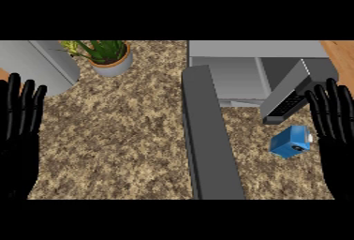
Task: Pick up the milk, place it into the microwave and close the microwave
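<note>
A small blue milk carton (pixel 291 142) lies before the open grey microwave (pixel 257 70); left hand (pixel 19 136) and right hand (pixel 335 126) flank it, fingers straight.

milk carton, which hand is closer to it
Right. The right hand is open just to the right of the blue milk carton, beside the microwave's control panel. The left hand rests open at the far left edge, across the counter.
</note>
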Controlling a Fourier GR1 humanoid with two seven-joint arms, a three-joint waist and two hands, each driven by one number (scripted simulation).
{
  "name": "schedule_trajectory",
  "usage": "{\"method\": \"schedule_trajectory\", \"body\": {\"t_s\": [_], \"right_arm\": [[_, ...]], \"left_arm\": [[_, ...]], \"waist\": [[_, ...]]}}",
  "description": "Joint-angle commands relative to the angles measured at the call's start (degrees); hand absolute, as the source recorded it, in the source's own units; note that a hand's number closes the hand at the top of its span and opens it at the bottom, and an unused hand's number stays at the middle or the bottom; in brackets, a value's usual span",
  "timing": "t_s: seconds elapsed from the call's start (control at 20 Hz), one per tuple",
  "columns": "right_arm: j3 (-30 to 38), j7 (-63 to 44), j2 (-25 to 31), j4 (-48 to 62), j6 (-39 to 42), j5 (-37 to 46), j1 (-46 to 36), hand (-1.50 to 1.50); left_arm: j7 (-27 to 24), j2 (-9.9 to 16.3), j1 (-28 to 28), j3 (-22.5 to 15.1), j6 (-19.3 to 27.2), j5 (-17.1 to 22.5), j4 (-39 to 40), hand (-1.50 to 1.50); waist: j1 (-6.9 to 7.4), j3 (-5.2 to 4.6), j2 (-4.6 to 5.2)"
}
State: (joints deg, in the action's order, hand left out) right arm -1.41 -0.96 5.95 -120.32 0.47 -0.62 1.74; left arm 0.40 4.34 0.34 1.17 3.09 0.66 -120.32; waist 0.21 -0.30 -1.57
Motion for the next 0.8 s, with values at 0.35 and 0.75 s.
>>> {"method": "schedule_trajectory", "body": {"t_s": [0.35, 0.75], "right_arm": [[1.3, -11.5, -2.3, -1.2, -1.5, -7.5, -8.7, -1.5], [-1.6, -12.0, -3.9, -1.3, -2.4, -5.8, -7.4, -1.5]], "left_arm": [[4.9, -4.2, 3.6, -6.7, 4.7, -1.1, -1.7, -1.5], [0.5, -3.7, 15.9, -7.5, 1.4, 1.0, -8.1, -1.5]], "waist": [[0.1, 0.3, 1.58], [0.06, 0.29, 1.52]]}}
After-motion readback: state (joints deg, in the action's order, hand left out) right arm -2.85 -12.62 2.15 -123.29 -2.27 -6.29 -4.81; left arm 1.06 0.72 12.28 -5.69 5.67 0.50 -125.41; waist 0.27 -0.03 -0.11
